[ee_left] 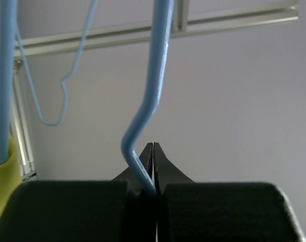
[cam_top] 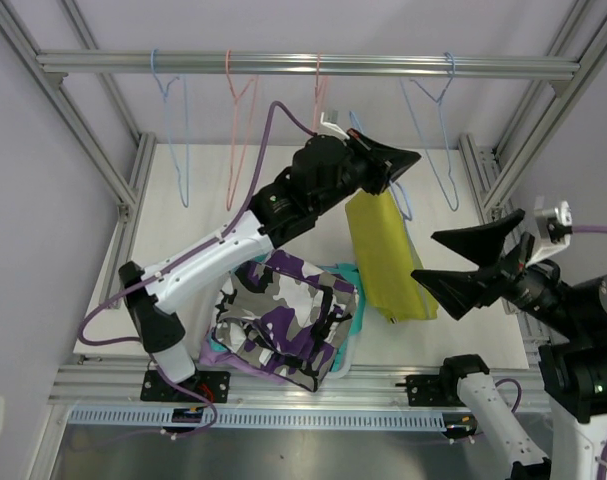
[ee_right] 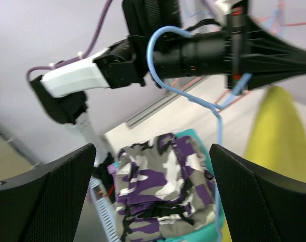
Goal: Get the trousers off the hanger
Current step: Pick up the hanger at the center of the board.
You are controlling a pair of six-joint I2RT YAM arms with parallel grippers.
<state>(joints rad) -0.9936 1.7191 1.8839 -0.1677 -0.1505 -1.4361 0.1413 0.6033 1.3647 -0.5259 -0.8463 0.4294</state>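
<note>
My left gripper (cam_top: pixel 403 158) is raised at the centre back, shut on the wire of a blue hanger (cam_top: pixel 407 205). Its closed jaws (ee_left: pixel 153 147) pinch that hanger (ee_left: pixel 142 171) just below a bend. Mustard yellow trousers (cam_top: pixel 383 255) hang from the hanger over the table. My right gripper (cam_top: pixel 424 256) stands open just right of the yellow trousers, with nothing between its fingers (ee_right: pixel 52 196). Below it lies a pile topped by camouflage trousers (ee_right: pixel 163 191), with teal trousers (cam_top: pixel 351 325) and lilac trousers (cam_top: pixel 217 352) underneath. The yellow trousers (ee_right: pixel 273 131) show beyond the right finger.
A metal rail (cam_top: pixel 303 66) at the back carries a blue hanger (cam_top: pixel 178 130), a pink hanger (cam_top: pixel 241 130), another pink one (cam_top: pixel 318 85) and a blue one (cam_top: pixel 438 130). Frame posts (cam_top: pixel 133 180) flank the white table (cam_top: pixel 183 230).
</note>
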